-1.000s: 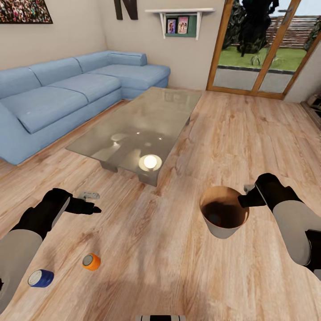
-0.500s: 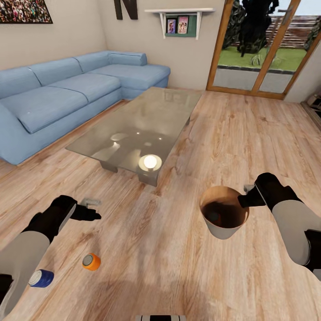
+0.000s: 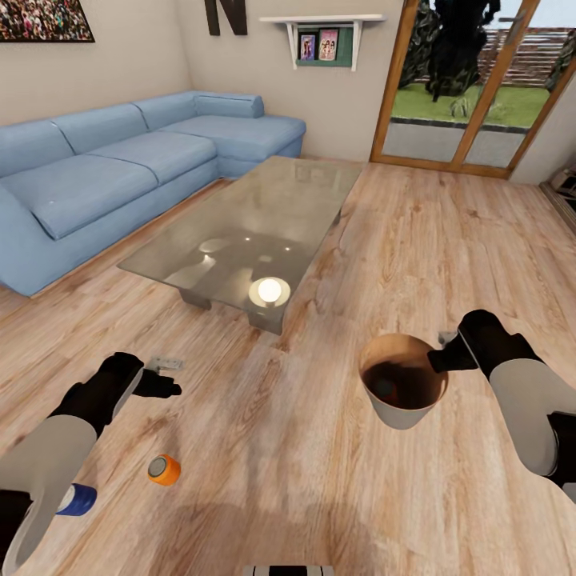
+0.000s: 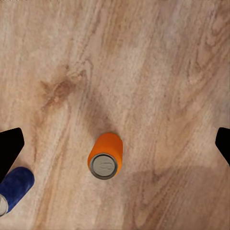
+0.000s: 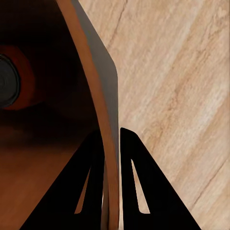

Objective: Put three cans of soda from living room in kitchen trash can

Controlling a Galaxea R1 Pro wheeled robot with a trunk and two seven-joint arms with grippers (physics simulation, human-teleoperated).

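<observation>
Left hand [image 3: 164, 386], fingers wide, has dropped toward orange can [image 4: 106, 156]; right hand [image 3: 439, 359] pinches bin [image 3: 402, 410] rim.

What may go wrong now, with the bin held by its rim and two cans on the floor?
1. The right gripper pinches only the bin's thin rim; it might tilt and spill the can inside.
2. The orange can stands upright and may be knocked over when the open left gripper descends.

The wood floor [image 3: 304, 472] carries an orange can [image 3: 164, 470], a blue can [image 3: 78, 500], and seemingly the coffee table [image 3: 256, 224].
</observation>
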